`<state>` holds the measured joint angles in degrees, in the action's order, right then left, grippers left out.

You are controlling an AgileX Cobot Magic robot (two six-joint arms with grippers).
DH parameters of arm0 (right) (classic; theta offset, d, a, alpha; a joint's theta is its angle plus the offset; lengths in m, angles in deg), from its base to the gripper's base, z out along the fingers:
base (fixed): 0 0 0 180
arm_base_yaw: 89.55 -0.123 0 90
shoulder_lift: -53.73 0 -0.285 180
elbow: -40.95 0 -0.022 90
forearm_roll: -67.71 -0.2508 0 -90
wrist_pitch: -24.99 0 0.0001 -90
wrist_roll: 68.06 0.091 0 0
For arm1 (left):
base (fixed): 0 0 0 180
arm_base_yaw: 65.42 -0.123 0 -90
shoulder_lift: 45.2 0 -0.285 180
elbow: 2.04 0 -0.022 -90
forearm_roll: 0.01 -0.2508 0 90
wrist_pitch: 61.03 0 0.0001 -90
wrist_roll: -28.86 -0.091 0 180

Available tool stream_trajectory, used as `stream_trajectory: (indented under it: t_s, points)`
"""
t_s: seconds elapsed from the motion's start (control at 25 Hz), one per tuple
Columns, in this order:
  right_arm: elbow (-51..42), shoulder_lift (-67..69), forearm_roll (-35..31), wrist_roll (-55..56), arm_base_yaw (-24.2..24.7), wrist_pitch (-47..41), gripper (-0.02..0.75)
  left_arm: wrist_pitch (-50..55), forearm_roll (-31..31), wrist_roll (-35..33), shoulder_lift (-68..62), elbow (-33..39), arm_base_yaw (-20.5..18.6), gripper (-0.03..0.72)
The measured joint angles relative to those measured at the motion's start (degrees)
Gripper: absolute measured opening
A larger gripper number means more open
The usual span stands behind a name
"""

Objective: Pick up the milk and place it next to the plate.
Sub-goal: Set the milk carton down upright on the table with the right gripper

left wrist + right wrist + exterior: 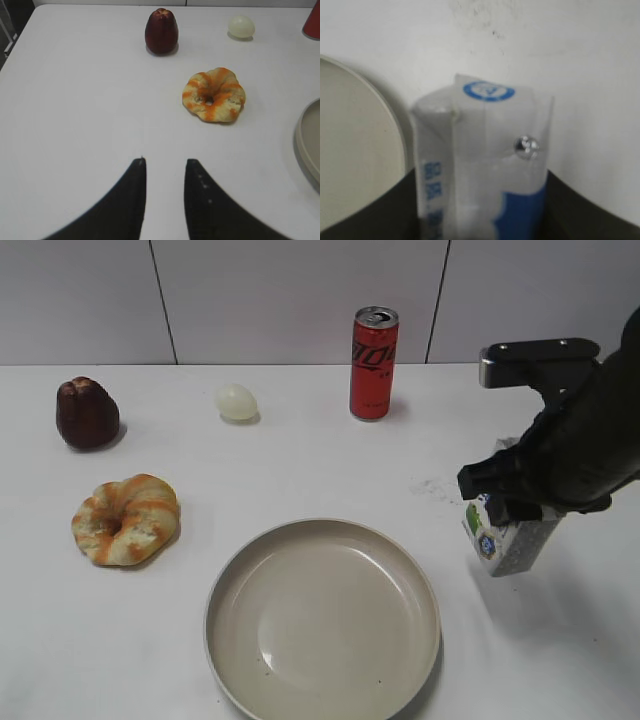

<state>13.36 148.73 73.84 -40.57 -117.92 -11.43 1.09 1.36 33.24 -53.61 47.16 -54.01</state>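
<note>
Your right hand (pixel 512 508) sits at the right edge of the exterior view, closed on the milk (pixel 505 540), which hangs tilted below it, its lower part poking out under the fingers. Whether the carton's base touches the worktop (pixel 300 460) or rides just above it you cannot tell from here. In the right wrist view the milk (pixel 485 165) fills the centre, pinched between the dark fingers at the bottom corners, gable pointing toward the top of the frame. The grip on the carton's sides leaves the base free for setting down. The plate (pixel 322 618) lies at lower centre of the exterior view, and its rim (pixel 395 130) curves through the left of the right wrist view just beside the carton, so the milk seems close to where it belongs. Judging from that, lowering and levelling it remains. Your left hand (pixel 165 162) rests at the bottom of its own view, fingers a little apart, holding nothing, parked away from the plate. The can (pixel 374 363), egg (pixel 236 401), pastry (pixel 126 519) and dark fruit (pixel 87 413) stand well apart from the carton.
</note>
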Motion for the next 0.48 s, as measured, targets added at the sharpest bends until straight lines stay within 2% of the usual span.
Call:
stream_trajectory:
  t_s: [0.32,0.48]
  points:
    - [-2.1,3.1,-2.9,0.8,-0.1,4.0,0.298,0.0,0.0,0.0,0.0,0.0,0.0,0.209]
    - [-2.1,5.7,-2.3,0.7,-0.2,5.6,0.298,0.0,0.0,0.0,0.0,0.0,0.0,0.209]
